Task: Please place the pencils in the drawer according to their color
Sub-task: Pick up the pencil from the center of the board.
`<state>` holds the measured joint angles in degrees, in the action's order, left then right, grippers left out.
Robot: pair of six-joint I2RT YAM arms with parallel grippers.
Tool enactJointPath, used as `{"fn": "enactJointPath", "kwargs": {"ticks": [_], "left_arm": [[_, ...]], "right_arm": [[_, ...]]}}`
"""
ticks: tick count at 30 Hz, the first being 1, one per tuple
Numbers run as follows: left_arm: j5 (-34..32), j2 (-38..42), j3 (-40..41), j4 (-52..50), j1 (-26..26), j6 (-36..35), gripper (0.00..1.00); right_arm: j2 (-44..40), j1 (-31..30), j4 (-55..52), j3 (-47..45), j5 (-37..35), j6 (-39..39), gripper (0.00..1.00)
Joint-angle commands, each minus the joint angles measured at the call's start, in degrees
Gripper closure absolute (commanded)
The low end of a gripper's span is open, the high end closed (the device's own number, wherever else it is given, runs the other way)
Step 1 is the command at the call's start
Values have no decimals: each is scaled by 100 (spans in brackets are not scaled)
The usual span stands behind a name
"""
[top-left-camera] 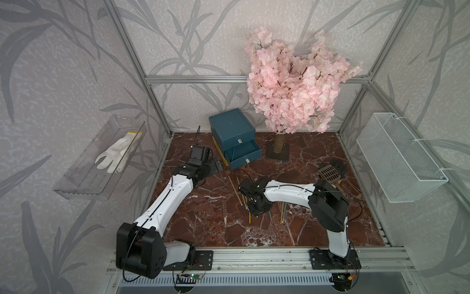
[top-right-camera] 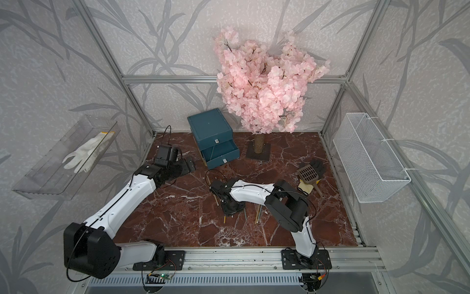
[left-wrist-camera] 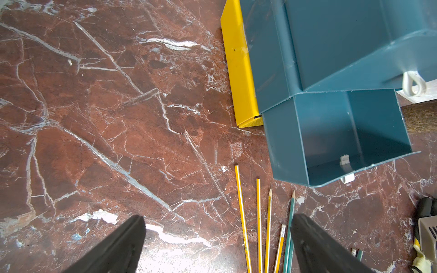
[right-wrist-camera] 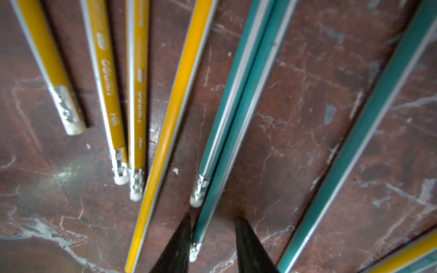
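Observation:
The drawer chest [top-left-camera: 231, 127] [top-right-camera: 209, 124] stands at the back, dark teal. Its middle teal drawer [top-left-camera: 243, 154] [left-wrist-camera: 343, 132] is pulled out and looks empty. The yellow drawer [left-wrist-camera: 241, 71] at the bottom sticks out a little. Several pencils [top-left-camera: 235, 188] lie on the marble in front, yellow [left-wrist-camera: 259, 224] [right-wrist-camera: 111, 94] and teal [left-wrist-camera: 290, 219]. My right gripper [top-left-camera: 256, 206] [right-wrist-camera: 212, 218] points down over them. Its jaws straddle the eraser end of one teal pencil [right-wrist-camera: 241, 123], one finger touching it and a gap at the other. My left gripper [top-left-camera: 215, 165] [left-wrist-camera: 217, 217] is wide open beside the chest, holding nothing.
A pink blossom tree [top-left-camera: 292, 84] on a square base [top-left-camera: 278, 152] stands right of the chest. A slotted scoop [top-left-camera: 330, 173] and a dark glove lie at the right. A wire basket [top-left-camera: 399, 157] and a clear tray with a white glove [top-left-camera: 114, 152] hang on the side walls.

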<state>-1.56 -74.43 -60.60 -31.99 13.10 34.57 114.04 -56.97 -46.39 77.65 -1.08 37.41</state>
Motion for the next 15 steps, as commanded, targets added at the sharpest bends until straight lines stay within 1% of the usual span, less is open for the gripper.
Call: {"fn": "enactJointPath", "kwargs": {"ticks": [1,4,7,13,15], "left_arm": [[-77,79,11,-61,-43,-81,0],[-48,50,13,-19,-60,-66,0],[-25,9,-2,26,-75,-63,0],[49,-105,-40,87,-89,-26,0],[79,-145,-48,113,-89,-19,0]], "right_arm": [[202,93,-529,-250,-387,-21,68],[228,138,-519,-272,-289,-5,74],[233,181,-487,-347,-195,36,84],[140,221,-372,-577,16,143,98],[79,254,-304,-676,93,203,100]]}}
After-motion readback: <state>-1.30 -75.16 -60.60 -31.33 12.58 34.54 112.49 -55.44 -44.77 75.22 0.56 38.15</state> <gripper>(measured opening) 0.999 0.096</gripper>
